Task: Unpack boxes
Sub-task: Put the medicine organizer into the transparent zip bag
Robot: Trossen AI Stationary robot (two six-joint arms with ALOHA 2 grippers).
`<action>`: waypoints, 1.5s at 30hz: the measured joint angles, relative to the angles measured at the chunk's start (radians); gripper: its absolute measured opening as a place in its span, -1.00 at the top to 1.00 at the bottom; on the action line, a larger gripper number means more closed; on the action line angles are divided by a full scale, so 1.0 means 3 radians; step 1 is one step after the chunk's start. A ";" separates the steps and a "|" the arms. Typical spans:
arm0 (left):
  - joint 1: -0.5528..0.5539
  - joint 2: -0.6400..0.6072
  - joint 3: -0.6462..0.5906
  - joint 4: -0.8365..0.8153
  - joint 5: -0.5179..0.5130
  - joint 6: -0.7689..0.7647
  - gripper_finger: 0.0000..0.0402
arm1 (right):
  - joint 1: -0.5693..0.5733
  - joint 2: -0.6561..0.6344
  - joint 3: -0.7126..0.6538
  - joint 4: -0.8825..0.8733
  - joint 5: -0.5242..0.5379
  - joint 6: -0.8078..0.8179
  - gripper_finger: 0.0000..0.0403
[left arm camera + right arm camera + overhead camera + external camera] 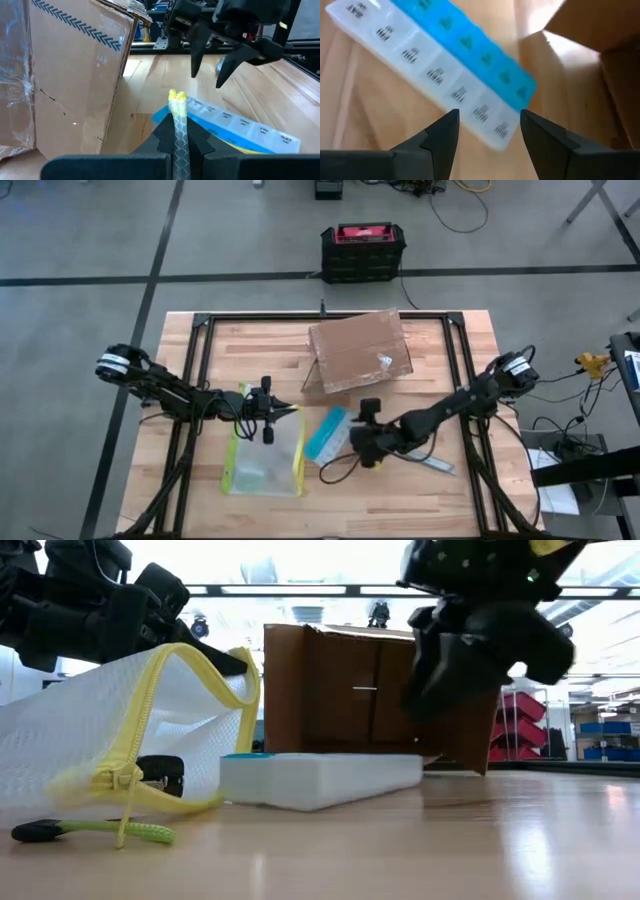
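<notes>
The brown cardboard box (358, 350) stands at the table's far middle, a flap open, clear tape on it; it also shows as box (350, 690) and box (70, 75). Near it lies a blue-and-white pill organizer (328, 435), flat on the wood. My right gripper (488, 131) hangs open just above the organizer's end (490, 125), a finger on either side, touching nothing. The clear pouch (265, 462) with a yellow-green edge lies at the near left, and my left gripper (266, 427) is shut on it. My left gripper pinches the pouch's yellow-green zipper edge (178, 107) between its two fingers, coming nearly level from the table's left side. That edge (215, 680) is held up off the table. The rest of the pouch slopes down from it and lies on the wood.
A black-and-red case (363, 250) sits on the floor beyond the far edge. A black metal frame (200, 325) runs round the tabletop. The pouch's zipper pull (45, 831) trails on the wood near the front. A pale flat strip (437, 466) lies by the right arm.
</notes>
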 joint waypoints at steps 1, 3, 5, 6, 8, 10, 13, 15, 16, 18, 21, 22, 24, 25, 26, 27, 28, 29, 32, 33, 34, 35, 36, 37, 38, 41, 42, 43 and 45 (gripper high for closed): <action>-0.0001 0.0000 0.0000 -0.0001 0.0000 0.0000 1.00 | -0.0016 -0.0001 0.0003 -0.0062 -0.0071 -0.0058 0.05; -0.0001 0.0000 0.0000 -0.0009 0.0000 -0.0004 1.00 | -0.0055 -0.0007 -0.0004 -0.0210 -0.0173 -0.0066 0.05; -0.0001 0.0000 0.0000 -0.0014 0.0001 -0.0010 1.00 | -0.0127 -0.0013 -0.0032 -0.0358 -0.0185 0.0088 0.05; -0.0001 0.0000 0.0000 -0.0013 0.0001 -0.0009 1.00 | -0.0177 -0.0015 -0.0062 -0.0423 -0.0183 0.0198 0.05; 0.0000 0.0000 0.0000 -0.0014 0.0000 -0.0006 1.00 | -0.0291 -0.0002 -0.0156 -0.0482 -0.0280 0.0323 0.05; -0.0001 0.0000 0.0000 -0.0014 0.0000 -0.0004 1.00 | -0.0377 0.0010 -0.0246 -0.0458 -0.0420 0.0302 0.05; 0.0000 0.0000 0.0000 -0.0016 0.0000 -0.0003 1.00 | -0.0382 -0.0004 -0.0252 -0.0119 -0.0660 -0.0096 0.04; -0.0001 0.0000 0.0000 -0.0018 0.0000 -0.0002 1.00 | -0.0330 -0.0008 -0.0208 0.0084 -0.0776 -0.0570 0.01; -0.0001 0.0000 0.0000 -0.0023 0.0000 -0.0001 1.00 | -0.0305 -0.0003 -0.0182 0.0146 -0.0785 -0.0786 0.00; 0.0000 0.0000 0.0000 -0.0024 0.0000 -0.0001 1.00 | -0.0293 0.0022 -0.0116 0.0204 -0.0805 -0.1024 -0.03; -0.0001 0.0000 0.0000 -0.0023 0.0000 -0.0002 1.00 | -0.0402 0.0102 -0.0033 0.0215 -0.0927 -0.1170 -0.07; 0.0000 0.0000 0.0000 -0.0024 0.0000 -0.0006 1.00 | -0.0425 0.0141 -0.0022 0.0219 -0.0949 -0.1238 -0.08; 0.0000 0.0000 0.0000 -0.0024 -0.0001 -0.0008 1.00 | -0.0438 0.0215 0.0000 0.0275 -0.1002 -0.1458 -0.09; -0.0001 0.0000 0.0000 -0.0024 -0.0001 -0.0008 1.00 | -0.0431 0.0248 0.0007 0.0300 -0.1031 -0.1585 -0.09; -0.0001 0.0000 0.0000 -0.0024 -0.0001 -0.0008 1.00 | -0.0417 0.0277 0.0027 0.0337 -0.1036 -0.1724 -0.09; -0.0001 0.0000 0.0001 -0.0023 -0.0001 -0.0011 1.00 | -0.0399 0.0291 0.0050 0.0380 -0.1041 -0.1867 -0.09; 0.0000 0.0000 0.0000 -0.0028 -0.0001 -0.0021 1.00 | -0.0383 0.0315 0.0074 0.0405 -0.1038 -0.2006 -0.08; 0.0000 0.0000 0.0000 -0.0029 -0.0004 -0.0024 1.00 | -0.0368 0.0339 0.0098 0.0413 -0.1027 -0.2145 -0.07; -0.0001 0.0000 0.0001 -0.0029 -0.0004 -0.0024 1.00 | -0.0351 0.0422 0.0211 0.0456 -0.1017 -0.2397 -0.04; 0.0000 0.0000 0.0001 -0.0029 -0.0004 -0.0024 1.00 | -0.0351 0.0442 0.0257 0.0467 -0.0998 -0.2459 -0.03; 0.0000 0.0000 0.0000 -0.0032 -0.0009 -0.0024 1.00 | -0.0351 0.0462 0.0299 0.0467 -0.0967 -0.2530 -0.02; -0.0001 0.0000 0.0000 -0.0033 -0.0008 -0.0024 1.00 | -0.0356 0.0490 0.0341 0.0463 -0.0943 -0.2624 -0.01; -0.0001 0.0000 0.0001 -0.0031 -0.0006 -0.0024 1.00 | -0.0369 0.0517 0.0385 0.0462 -0.0916 -0.2737 0.00; -0.0001 0.0000 0.0001 -0.0033 -0.0006 -0.0024 1.00 | -0.0376 0.0549 0.0422 0.0468 -0.0882 -0.2834 0.01; -0.0001 0.0000 0.0001 -0.0032 -0.0006 -0.0027 1.00 | -0.0393 0.0592 0.0466 0.0463 -0.0845 -0.2920 0.01; -0.0001 0.0000 0.0001 -0.0024 -0.0003 -0.0036 1.00 | -0.0440 0.0696 0.0608 0.0467 -0.0838 -0.3015 0.01; -0.0001 0.0000 0.0001 -0.0019 -0.0002 -0.0036 1.00 | -0.0456 0.0725 0.0651 0.0471 -0.0836 -0.3016 0.00; -0.0001 0.0000 0.0001 -0.0020 -0.0001 -0.0036 1.00 | -0.0472 0.0756 0.0691 0.0477 -0.0836 -0.3013 0.00; 0.0000 0.0000 0.0002 -0.0019 0.0000 -0.0037 1.00 | -0.0497 0.0809 0.0758 0.0483 -0.0834 -0.3007 0.01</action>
